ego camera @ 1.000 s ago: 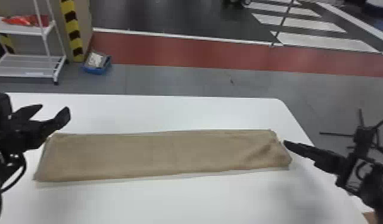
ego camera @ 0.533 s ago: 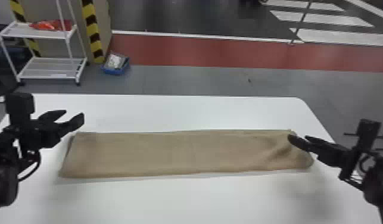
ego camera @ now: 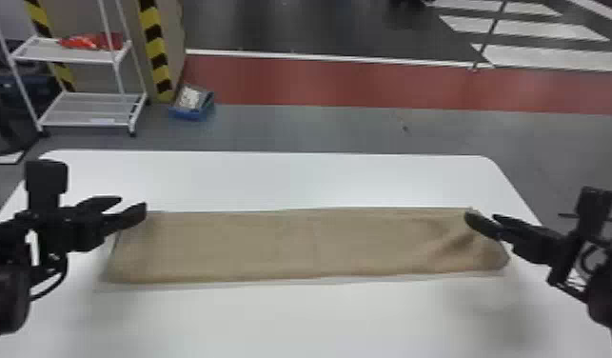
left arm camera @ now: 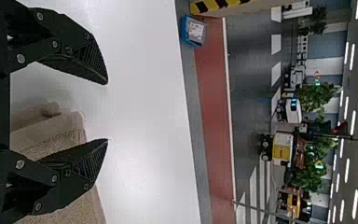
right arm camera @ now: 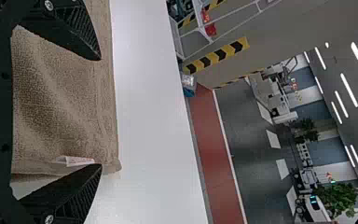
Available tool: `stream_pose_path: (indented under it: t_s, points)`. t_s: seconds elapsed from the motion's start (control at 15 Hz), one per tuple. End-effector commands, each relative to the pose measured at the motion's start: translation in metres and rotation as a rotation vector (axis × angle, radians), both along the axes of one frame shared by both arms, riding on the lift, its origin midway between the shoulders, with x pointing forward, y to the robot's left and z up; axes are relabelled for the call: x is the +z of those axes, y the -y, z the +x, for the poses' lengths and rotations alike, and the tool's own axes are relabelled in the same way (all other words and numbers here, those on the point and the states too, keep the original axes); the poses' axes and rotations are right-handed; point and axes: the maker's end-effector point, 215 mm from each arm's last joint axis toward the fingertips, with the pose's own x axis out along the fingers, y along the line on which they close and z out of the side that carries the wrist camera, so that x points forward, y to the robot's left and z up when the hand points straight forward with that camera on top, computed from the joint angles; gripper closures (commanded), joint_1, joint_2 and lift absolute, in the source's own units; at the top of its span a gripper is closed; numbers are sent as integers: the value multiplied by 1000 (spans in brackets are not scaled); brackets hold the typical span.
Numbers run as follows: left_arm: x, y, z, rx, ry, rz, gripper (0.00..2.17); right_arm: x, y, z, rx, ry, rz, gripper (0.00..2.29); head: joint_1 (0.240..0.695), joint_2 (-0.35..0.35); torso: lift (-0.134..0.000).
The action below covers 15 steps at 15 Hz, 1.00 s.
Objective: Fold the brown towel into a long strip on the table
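The white bench (ego camera: 295, 319) carries the brown towel (ego camera: 271, 247), laid in a long strip and creased near its right end. There, the right pincer (ego camera: 481, 218) is wide open and empty. Near the left end, the left pincer (ego camera: 133, 203) gapes less widely, also empty. A small white tag (right arm camera: 78, 161) lies on the towel.

The brown towel (ego camera: 295, 245) is rough, matt cloth; the table (ego camera: 295, 319) smooth, faintly glossy.
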Motion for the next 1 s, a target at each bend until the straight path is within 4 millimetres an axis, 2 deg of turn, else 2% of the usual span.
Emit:
stream_pose_path:
  t_s: [0.0,0.2,0.47,0.67,0.93]
  points:
    - [-6,2,-8,-5,-28,-5,522,-3,4,-3,-8,-5,3,70,695,-132,-111]
    - [-9,3,-12,-12,-37,-7,637,-4,4,-3,-10,-7,5,70,695,-141,-111]
    - [-14,2,-15,-12,-51,9,640,-4,4,-3,-10,-7,12,70,695,-143,-111]
    - [-8,0,-14,-9,-39,9,728,-4,8,-5,-17,-9,14,70,695,-142,-111]
    - [-20,5,-20,-14,-82,11,724,-5,10,-8,-24,-11,21,73,695,-148,-111]
